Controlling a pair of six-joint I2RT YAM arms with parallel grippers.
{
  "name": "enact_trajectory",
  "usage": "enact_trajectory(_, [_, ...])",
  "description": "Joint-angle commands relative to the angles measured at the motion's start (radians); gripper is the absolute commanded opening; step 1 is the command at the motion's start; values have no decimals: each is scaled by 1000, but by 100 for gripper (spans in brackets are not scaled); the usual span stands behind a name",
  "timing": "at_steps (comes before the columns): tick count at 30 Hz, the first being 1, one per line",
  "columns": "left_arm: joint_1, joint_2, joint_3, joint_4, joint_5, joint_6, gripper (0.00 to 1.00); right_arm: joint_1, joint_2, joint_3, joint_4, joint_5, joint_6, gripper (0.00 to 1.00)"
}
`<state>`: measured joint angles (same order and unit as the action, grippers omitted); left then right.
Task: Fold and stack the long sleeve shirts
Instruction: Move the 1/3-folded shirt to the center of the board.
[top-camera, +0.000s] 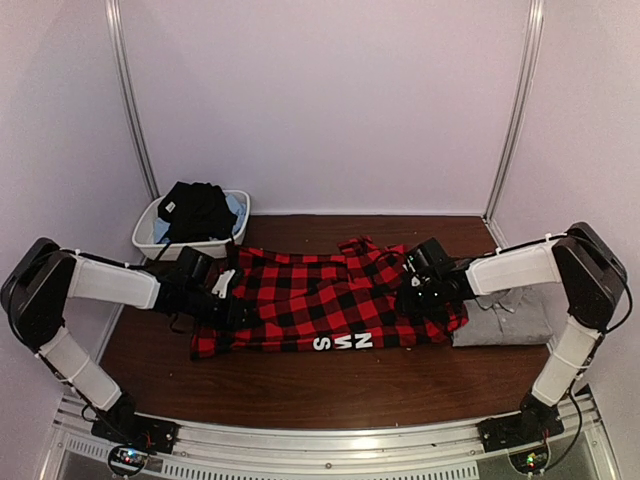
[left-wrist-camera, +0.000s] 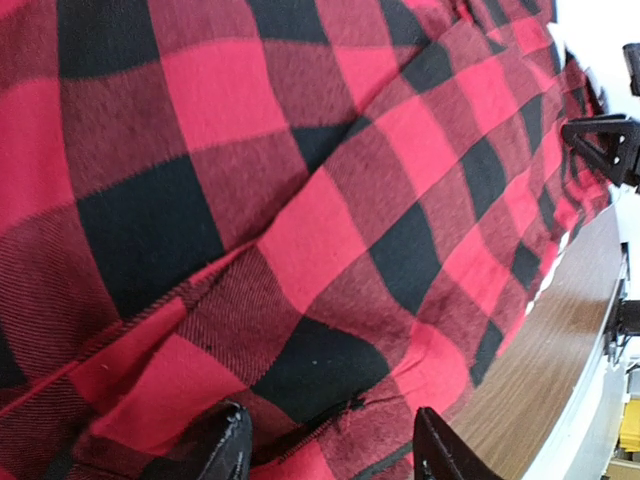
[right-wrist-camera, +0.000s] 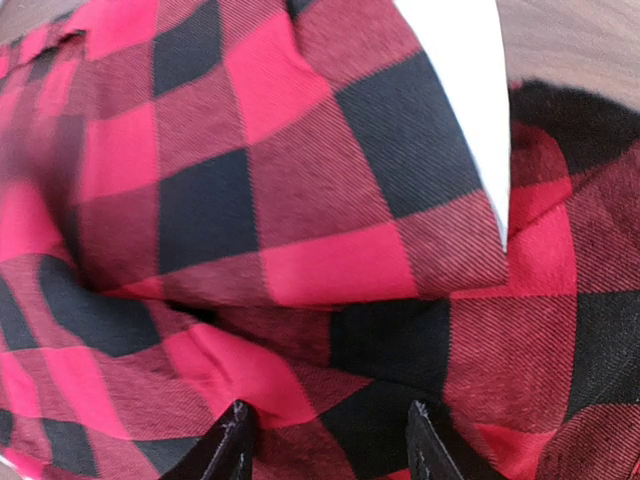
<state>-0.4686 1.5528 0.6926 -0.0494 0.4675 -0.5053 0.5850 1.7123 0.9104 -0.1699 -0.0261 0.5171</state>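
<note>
I find the red-and-black flannel shirt (top-camera: 320, 300) spread on the table (top-camera: 300, 385), with the grey shirt (top-camera: 505, 318) folded against its right edge. My left hand (left-wrist-camera: 330, 450) sits over the flannel's left side and my right hand (right-wrist-camera: 325, 440) over its right. Both have their fingers parted, with no grip visible.

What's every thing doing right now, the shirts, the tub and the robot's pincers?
Red-and-black check shirt: spread out on the table, white letters showing.
Grey shirt: folded, lying beside the check shirt on the right arm's side.
White tub: holds dark clothes.
Left pincer: open, over the check shirt.
Right pincer: open, over the check shirt.
</note>
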Motion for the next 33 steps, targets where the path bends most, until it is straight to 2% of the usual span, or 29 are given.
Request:
enact_trajectory(1, [-25,39,-16,29,-71,-7,56,-1,40,9,-52,106,-25,53])
enact_trajectory(8, [-30,21,-65,-48,-174,-8,56,24,0,-111,-43,134,-19,52])
enact_trajectory(19, [-42,-151,-193,-149,-278,-82,57,225,-130,-265,-68,166,179,52])
enact_trajectory(26, [-61,-285,-268,-150,-297,-179,57,350,-130,-280,-108,194,297,52])
enact_trajectory(33, [-70,-438,-289,-210,-324,-218,57,366,-146,-238,-203,260,303,54])
